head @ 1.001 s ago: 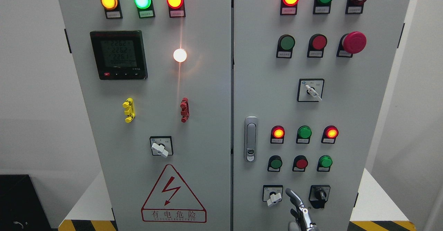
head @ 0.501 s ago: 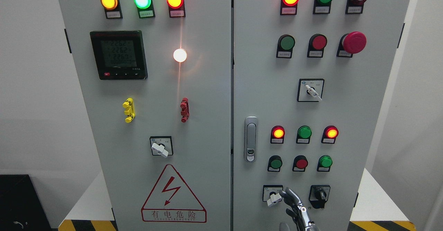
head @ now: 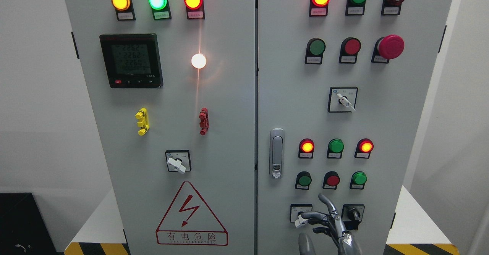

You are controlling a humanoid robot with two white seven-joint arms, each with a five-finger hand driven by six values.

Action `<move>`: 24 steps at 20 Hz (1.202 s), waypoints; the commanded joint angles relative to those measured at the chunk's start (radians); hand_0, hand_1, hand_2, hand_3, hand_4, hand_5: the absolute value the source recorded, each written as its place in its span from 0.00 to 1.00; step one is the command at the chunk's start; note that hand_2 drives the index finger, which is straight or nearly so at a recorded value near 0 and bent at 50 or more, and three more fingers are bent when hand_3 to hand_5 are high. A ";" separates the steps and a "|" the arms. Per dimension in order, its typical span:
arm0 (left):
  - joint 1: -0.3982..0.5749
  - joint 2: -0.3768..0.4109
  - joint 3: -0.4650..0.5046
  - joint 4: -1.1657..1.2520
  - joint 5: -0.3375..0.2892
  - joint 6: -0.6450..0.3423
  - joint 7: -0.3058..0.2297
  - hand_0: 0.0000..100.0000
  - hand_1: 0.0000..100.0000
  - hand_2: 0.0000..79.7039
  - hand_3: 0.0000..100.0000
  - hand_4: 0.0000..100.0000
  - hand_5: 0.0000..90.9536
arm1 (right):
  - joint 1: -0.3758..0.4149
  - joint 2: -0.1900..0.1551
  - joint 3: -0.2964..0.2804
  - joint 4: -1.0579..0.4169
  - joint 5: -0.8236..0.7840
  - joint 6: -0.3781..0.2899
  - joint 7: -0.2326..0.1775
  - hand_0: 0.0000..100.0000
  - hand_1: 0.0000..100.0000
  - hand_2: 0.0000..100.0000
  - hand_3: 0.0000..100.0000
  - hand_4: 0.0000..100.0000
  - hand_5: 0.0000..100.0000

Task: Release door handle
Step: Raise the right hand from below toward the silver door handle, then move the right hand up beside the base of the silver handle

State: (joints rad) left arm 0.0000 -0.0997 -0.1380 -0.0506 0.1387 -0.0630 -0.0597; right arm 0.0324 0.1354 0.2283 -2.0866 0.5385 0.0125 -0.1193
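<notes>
The door handle [head: 276, 153], a stiff metal swing latch set flush in its recess at the left edge of the right cabinet door [head: 382, 125], is judged rigid and smooth; hold would be taken along its slim vertical bar above the keyhole. It is untouched: the right hand [head: 324, 220] is seen below it, fingers spread and holding nothing (one fingertip close to the white selector knob [head: 300, 220]). Open room is limited by buttons to the right and the door seam [head: 256, 117] just beside the handle.

There are two doors [head: 172, 94], one door handle [head: 276, 154], four turn switches [head: 343, 99] and one robot hand [head: 328, 224].
</notes>
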 commanded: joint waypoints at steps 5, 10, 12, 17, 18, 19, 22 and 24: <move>0.020 0.000 0.000 0.000 0.001 0.000 0.000 0.12 0.56 0.00 0.00 0.00 0.00 | -0.043 0.000 0.005 0.017 0.343 0.007 -0.036 0.53 0.31 0.05 0.91 0.91 1.00; 0.020 0.000 0.000 0.000 -0.001 0.000 0.000 0.12 0.56 0.00 0.00 0.00 0.00 | -0.045 0.000 0.019 0.048 0.497 0.012 -0.039 0.53 0.30 0.06 0.93 0.95 1.00; 0.020 0.000 0.000 0.000 -0.001 0.000 0.000 0.12 0.56 0.00 0.00 0.00 0.00 | -0.058 0.000 0.020 0.075 0.514 0.012 -0.039 0.53 0.30 0.05 0.94 0.96 1.00; 0.020 0.000 0.000 0.000 -0.001 0.000 0.000 0.12 0.56 0.00 0.00 0.00 0.00 | -0.103 0.000 0.033 0.112 0.595 0.012 -0.039 0.52 0.30 0.02 0.99 1.00 1.00; 0.020 0.000 0.000 0.000 -0.001 0.000 0.000 0.12 0.56 0.00 0.00 0.00 0.00 | -0.109 0.000 0.033 0.120 0.619 0.012 -0.039 0.52 0.31 0.02 1.00 1.00 1.00; 0.020 0.000 0.000 0.000 0.001 0.000 0.000 0.12 0.56 0.00 0.00 0.00 0.00 | -0.115 0.000 0.033 0.129 0.649 0.012 -0.037 0.51 0.31 0.02 1.00 1.00 1.00; 0.020 0.000 0.000 0.000 0.001 0.000 0.000 0.12 0.56 0.00 0.00 0.00 0.00 | -0.135 0.001 0.033 0.157 0.716 0.012 -0.037 0.51 0.31 0.01 1.00 1.00 1.00; 0.020 0.000 0.000 0.000 0.001 0.000 0.000 0.12 0.56 0.00 0.00 0.00 0.00 | -0.157 0.000 0.033 0.177 0.735 0.012 -0.036 0.51 0.31 0.00 1.00 1.00 1.00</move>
State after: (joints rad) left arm 0.0000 -0.0997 -0.1379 -0.0506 0.1389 -0.0630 -0.0597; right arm -0.0803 0.1353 0.2513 -1.9906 1.1737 0.0253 -0.1611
